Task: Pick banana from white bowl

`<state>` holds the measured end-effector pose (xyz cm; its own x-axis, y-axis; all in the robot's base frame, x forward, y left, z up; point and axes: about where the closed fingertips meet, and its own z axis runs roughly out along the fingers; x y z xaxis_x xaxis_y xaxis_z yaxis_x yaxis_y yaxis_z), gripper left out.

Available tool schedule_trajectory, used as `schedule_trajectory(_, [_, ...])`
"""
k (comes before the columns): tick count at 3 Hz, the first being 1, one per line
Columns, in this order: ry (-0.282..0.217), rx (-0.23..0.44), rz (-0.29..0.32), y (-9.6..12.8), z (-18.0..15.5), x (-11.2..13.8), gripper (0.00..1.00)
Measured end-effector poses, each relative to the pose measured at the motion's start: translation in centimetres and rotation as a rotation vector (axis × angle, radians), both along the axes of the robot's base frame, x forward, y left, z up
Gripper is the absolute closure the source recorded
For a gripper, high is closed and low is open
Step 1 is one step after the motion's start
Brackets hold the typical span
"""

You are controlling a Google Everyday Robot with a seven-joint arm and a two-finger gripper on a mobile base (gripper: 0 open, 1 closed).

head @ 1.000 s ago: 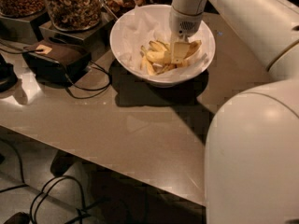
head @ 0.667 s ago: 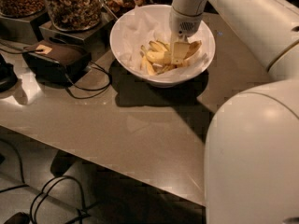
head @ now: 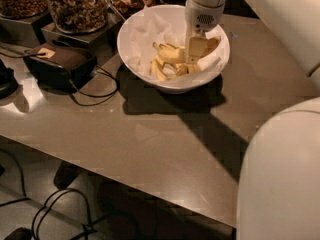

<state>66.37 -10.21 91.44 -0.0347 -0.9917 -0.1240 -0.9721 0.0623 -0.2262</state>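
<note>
The white bowl (head: 136,59) stands at the back of the brown table, lined with crumpled white paper. Several yellow bananas lie in its middle. The longest curved banana (head: 169,55) lies with its pointed tip toward the upper left. My gripper (head: 196,54) reaches down into the bowl from above, right at the bananas. Part of the fruit is hidden behind it. More yellow fruit (head: 213,43) shows to its right.
Glass jars of nuts (head: 79,5) stand on metal bases at the back left. A black box (head: 59,64) with cables lies left of the bowl. My white arm and body (head: 280,174) fill the right side. The table's front edge runs diagonally, with cables on the floor (head: 60,209).
</note>
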Motion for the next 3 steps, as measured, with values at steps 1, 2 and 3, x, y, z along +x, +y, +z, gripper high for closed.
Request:
schedule_trajectory(1, [-0.047, 0.017, 0.036, 0.11, 2.95, -1.90, 1.00])
schedule_trajectory(2, [-0.059, 0.020, 0.039, 0.15, 3.49, -2.06, 1.00])
schedule_trajectory(3, [-0.066, 0.004, 0.051, 0.37, 3.68, -2.01, 1.00])
